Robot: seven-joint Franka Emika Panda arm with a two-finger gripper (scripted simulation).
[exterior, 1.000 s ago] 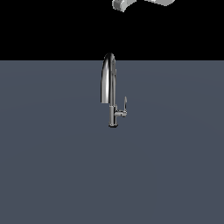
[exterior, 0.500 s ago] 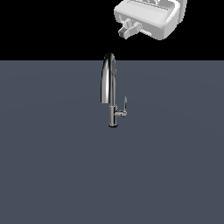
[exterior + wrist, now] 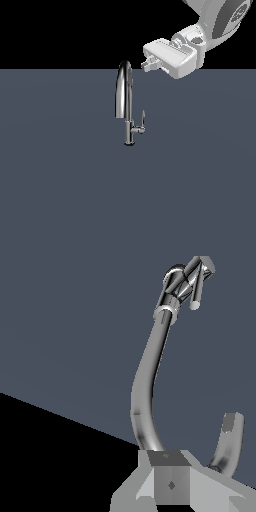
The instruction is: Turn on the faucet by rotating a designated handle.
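Observation:
The chrome faucet [image 3: 128, 125] stands upright on the grey floor, its arched gooseneck spout [image 3: 122, 87] curving toward the exterior view's left. The handle [image 3: 142, 120], a thin lever blade, rises from a short stub on the stem's right side. My gripper [image 3: 148, 64] hangs in the air above and to the right of the handle, level with the top of the spout, touching nothing. Its fingers [image 3: 149, 64] look closed together and empty. In the wrist view the spout [image 3: 146, 386] runs away from my gripper [image 3: 171, 485], with the handle [image 3: 197, 286] far beyond.
A flat grey-blue floor [image 3: 60, 200] spreads around the faucet's dark base [image 3: 129, 143]. The white arm [image 3: 220, 20] comes in from the exterior view's upper right corner. Black background lies behind.
The gripper has come down from the top edge of the exterior view to the height of the spout's top. The faucet and handle have not moved.

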